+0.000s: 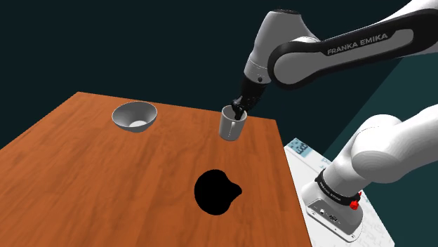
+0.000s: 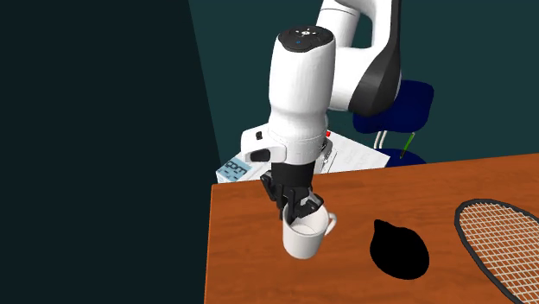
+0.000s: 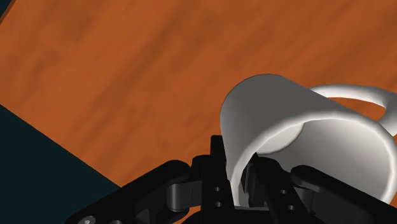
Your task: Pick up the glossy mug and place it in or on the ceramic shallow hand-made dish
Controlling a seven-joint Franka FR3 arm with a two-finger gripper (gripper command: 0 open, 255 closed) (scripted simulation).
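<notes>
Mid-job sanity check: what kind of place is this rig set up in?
Most likely a room in a home: a wooden table against dark teal walls, a blue chair beyond it, and a racket lying on the table not far from the white mug.

White mug (image 1: 232, 125), glossy, upright, rim wall pinched just beneath the gripper (image 1: 239, 109) — grey bowl (image 1: 134, 117), fairly deep, upright, well apart from gripper

Wooden table (image 1: 84, 175) — carrying grey bowl (image 1: 134, 116), black blob (image 1: 215, 191) (racket (image 2: 505, 246) too).
</notes>
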